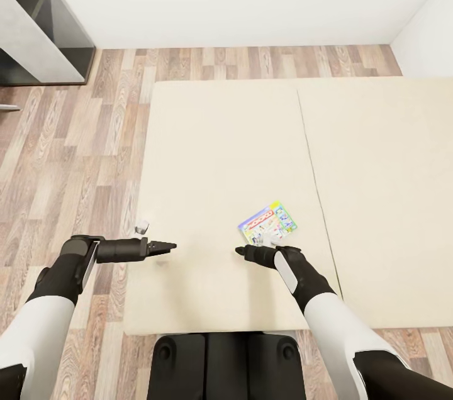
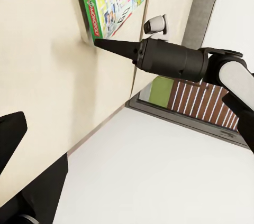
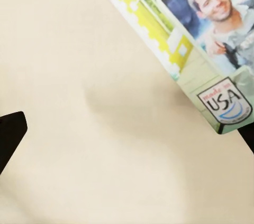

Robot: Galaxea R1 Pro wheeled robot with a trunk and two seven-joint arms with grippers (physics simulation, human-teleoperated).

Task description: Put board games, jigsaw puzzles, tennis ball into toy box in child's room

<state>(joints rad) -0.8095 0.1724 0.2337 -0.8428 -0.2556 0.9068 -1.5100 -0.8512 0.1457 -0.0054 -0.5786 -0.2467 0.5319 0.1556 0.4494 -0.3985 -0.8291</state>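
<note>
One board game (image 1: 268, 224) lies flat on the beige bed (image 1: 220, 148), a pale box with a red band and a green edge. It shows in the left wrist view (image 2: 114, 2) and, close up, in the right wrist view (image 3: 201, 39). My right gripper (image 1: 240, 251) hovers just short of the box's near corner, pointing left. Its fingers (image 3: 10, 129) stand wide apart with nothing between them. It also shows from the side (image 2: 98, 43). My left gripper (image 1: 171, 247) is open over the mattress, well left of the box, with its fingers (image 2: 10, 134) empty.
A small white-grey camera (image 1: 143, 224) sits on my left wrist, just behind my left gripper. Wood-plank floor (image 1: 75, 155) runs along the bed's left side. A grey shelf unit (image 1: 38, 29) stands at the far left against the white wall.
</note>
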